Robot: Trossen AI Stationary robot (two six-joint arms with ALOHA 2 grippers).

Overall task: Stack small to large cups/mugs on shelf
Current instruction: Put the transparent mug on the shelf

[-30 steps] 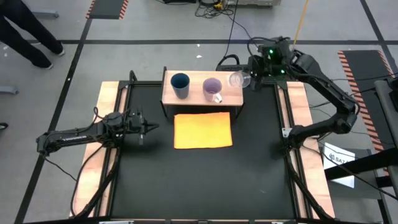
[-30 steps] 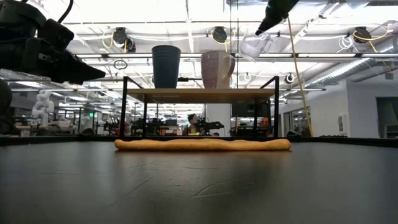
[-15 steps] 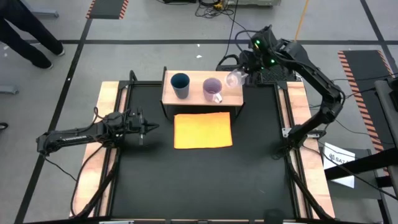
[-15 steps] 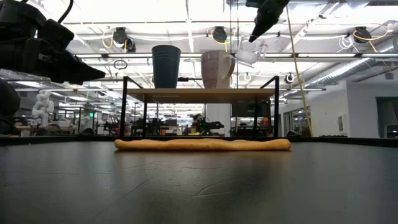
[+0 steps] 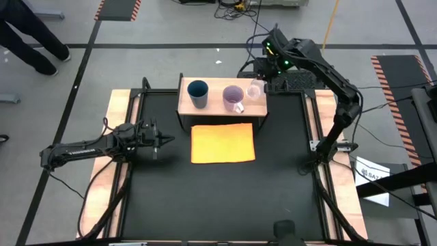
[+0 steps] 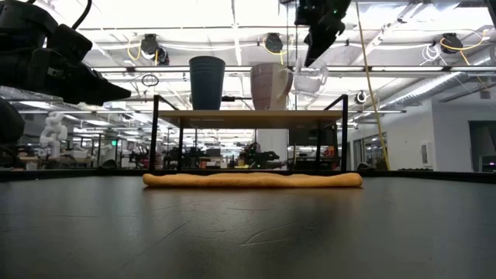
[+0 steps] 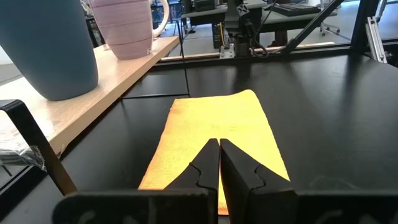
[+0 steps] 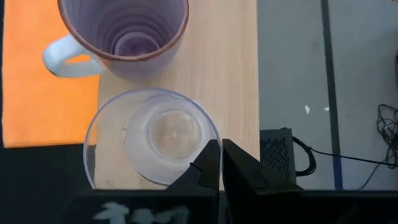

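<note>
The light wooden shelf (image 5: 215,108) stands at the table's far middle. A dark blue tumbler (image 5: 198,92) and a lilac mug (image 5: 233,97) stand upright on it. A clear cup (image 8: 152,134) hangs mouth up a little above the shelf's right end (image 8: 230,74), beside the mug (image 8: 124,28). My right gripper (image 8: 219,149) is shut on this cup. My left gripper (image 5: 169,139) is shut on nothing, low over the black table left of the orange sheet (image 5: 222,142). My right gripper pinches the clear cup's rim (image 8: 210,138) between its two fingers, one finger (image 8: 204,167) inside the cup, the other outside. The fingers slant down from above and from the table's far right. The cup (image 6: 310,77) hangs below them, clear of the shelf top.
The orange sheet lies flat in front of the shelf. Dark side supports (image 6: 155,139) carry the shelf. Wooden strips (image 5: 121,116) run along the table's left and right edges. A person's legs (image 5: 27,34) show on the floor at the far left.
My right gripper has gone toward the table's left edge and a little down with the clear cup, tipping steeper downward. The cup, tilted beyond the shelf's right end before, now hangs closer to upright over that end.
</note>
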